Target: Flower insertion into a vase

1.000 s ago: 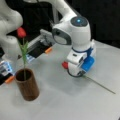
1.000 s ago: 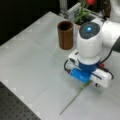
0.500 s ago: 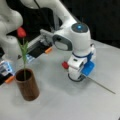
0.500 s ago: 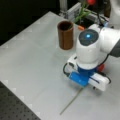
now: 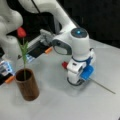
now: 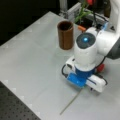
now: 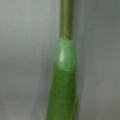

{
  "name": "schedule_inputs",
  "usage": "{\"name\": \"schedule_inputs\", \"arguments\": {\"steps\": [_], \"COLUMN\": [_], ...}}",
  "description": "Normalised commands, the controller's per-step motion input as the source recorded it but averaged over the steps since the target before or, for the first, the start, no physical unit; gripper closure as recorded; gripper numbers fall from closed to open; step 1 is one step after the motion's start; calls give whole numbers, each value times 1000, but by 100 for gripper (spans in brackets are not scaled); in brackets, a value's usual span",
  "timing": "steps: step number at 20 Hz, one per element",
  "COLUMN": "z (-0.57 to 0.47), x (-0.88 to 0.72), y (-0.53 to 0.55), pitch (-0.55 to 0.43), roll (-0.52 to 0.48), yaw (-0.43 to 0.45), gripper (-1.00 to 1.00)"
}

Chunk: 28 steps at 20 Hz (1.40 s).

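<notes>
The vase [image 5: 27, 86], a brown wood-look cup, stands upright at a front view's lower left and holds one red flower [image 5: 21, 32] on a green stem. It also shows in a front view [image 6: 65, 35]. A second flower lies flat on the table. Its thin stem [image 5: 102, 86] pokes out from under my gripper [image 5: 75, 81], and its red bloom [image 5: 65, 65] shows on the other side. The gripper [image 6: 83, 81] is down at the table over this flower, its fingers hidden by the hand. In the wrist view the green stem [image 7: 63, 75] runs top to bottom, very close.
A dark fixture with an orange-tipped part [image 5: 48, 50] sits behind the vase. Another orange-tipped item [image 5: 10, 79] lies at the left edge. The arm's white base [image 5: 7, 25] stands at the left. A black perforated board [image 6: 15, 107] borders the table.
The gripper has come down lower onto the flower lying on the table. The vase and its flower have not moved.
</notes>
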Motion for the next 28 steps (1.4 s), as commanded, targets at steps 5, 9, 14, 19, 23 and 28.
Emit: {"name": "schedule_inputs", "arguments": {"steps": [5,9,14,19,23,28], "z": [-48,-19,-5,35,134,315], "x": [249,212,175,172,118,-50], "y": [111,155,133,111,119,128], "pitch": [-3,17,42,59,80,130], "roll": [-306,-277,-252,-252,-228,-178], "yaw": [29,21,15,-10,-23,-32], "gripper": [100,100,100,100,100,100]}}
